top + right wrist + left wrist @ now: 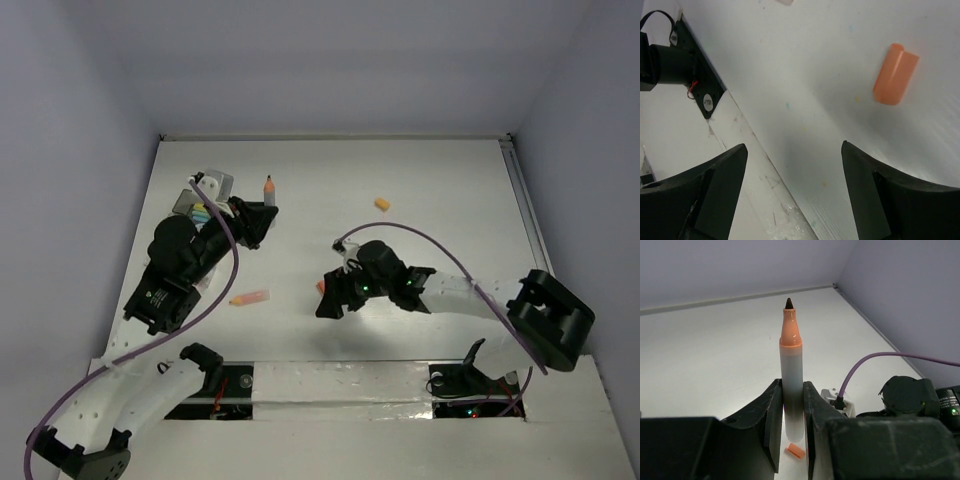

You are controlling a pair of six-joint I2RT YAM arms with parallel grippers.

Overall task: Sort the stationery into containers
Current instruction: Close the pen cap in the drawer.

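My left gripper (791, 390) is shut on a grey marker with an orange tip (791, 365), which stands out beyond the fingers; from above the left gripper (262, 212) carries the marker (268, 188) beside a greyish square box (218, 185). A small orange block (795, 451) lies on the table below the marker's end. My right gripper (795, 150) hangs open and empty over the table, with an orange stubby piece (895, 74) lying ahead of it, apart from the fingers. In the top view the right gripper (327, 300) is mid-table.
A pink-orange marker (249, 297) lies near the left arm. An orange eraser (382, 204) sits further back. Coloured items (200, 212) show by the box, partly hidden by the left arm. The table's near edge and taped strip (755, 165) run under the right gripper.
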